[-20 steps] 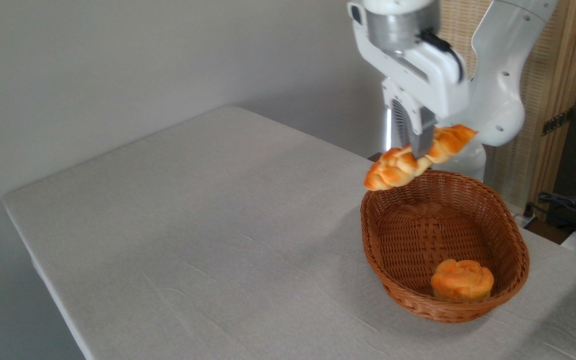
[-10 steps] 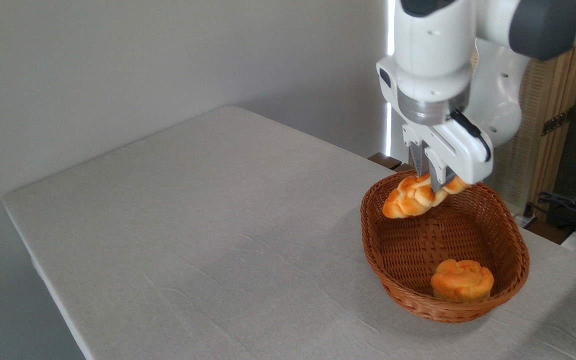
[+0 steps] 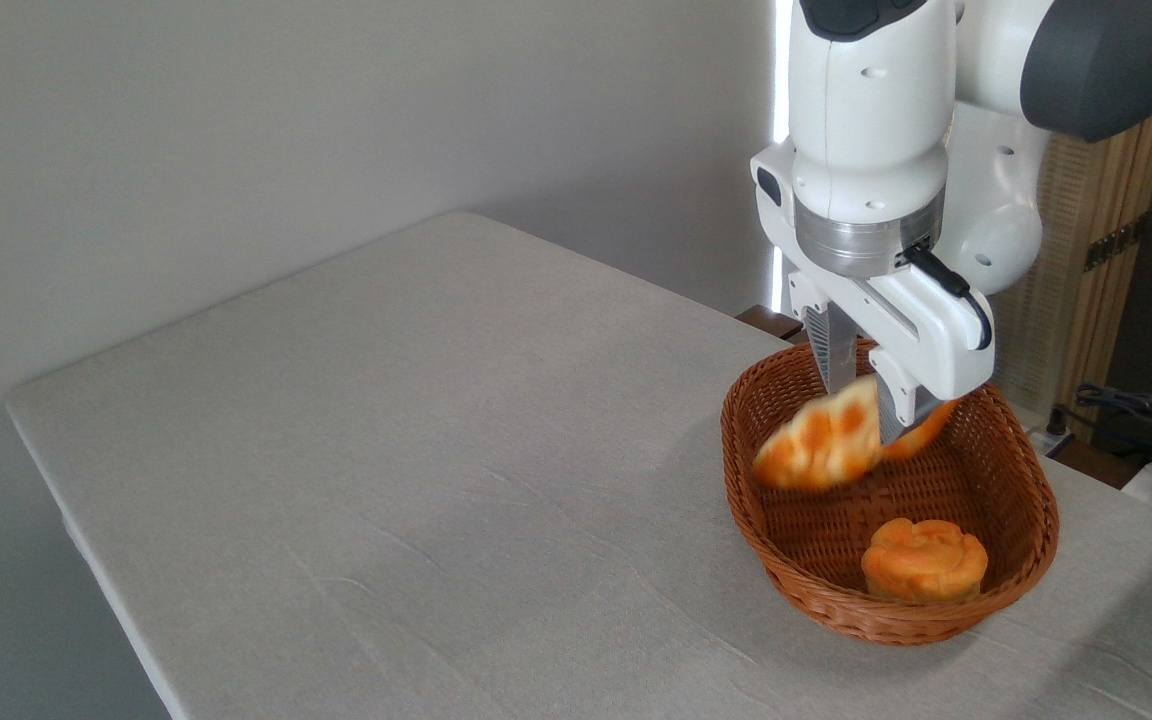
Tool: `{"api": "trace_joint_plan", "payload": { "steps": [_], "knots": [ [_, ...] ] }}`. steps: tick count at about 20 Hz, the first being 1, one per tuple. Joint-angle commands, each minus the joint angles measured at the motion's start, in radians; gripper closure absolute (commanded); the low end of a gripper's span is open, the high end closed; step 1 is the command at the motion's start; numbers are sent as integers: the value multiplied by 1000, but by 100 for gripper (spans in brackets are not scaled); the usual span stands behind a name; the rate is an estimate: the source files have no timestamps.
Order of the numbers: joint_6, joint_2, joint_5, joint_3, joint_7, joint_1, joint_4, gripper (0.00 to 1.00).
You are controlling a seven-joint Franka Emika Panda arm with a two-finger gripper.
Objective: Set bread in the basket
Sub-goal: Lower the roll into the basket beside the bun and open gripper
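Tool (image 3: 871, 400) poised over the far end of the basket (image 3: 1031, 500), fingers apart. Blurred bread (image 3: 821, 445) just below them, tilted inside the basket, apparently released. Round bun (image 3: 924, 560) near the front wall. Surface (image 3: 386, 450) beneath.

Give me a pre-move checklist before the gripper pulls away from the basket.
1. Bread inside the basket outline: ok.
2. Bread released and settled on the basket floor: cannot tell; it is motion-blurred, with the gripper right at it.
3. Jaws open: ok, the fingers are apart.
4. Round bun clear of the bread: ok, it sits apart at the near end.
5. Basket upright on the table: ok.
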Motion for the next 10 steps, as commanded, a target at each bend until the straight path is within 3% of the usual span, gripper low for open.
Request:
{"api": "trace_joint_plan", "payload": {
  "steps": [1,6,8,10],
  "knots": [
    [1,-5,57,6,-8,-15,3,8],
    [-4,-5,38,-21,-22,-36,46,2],
    [-2,8,-38,-65,-27,-44,118,0],
    [-2,53,-160,-88,-31,-44,228,0]
  ]
}}
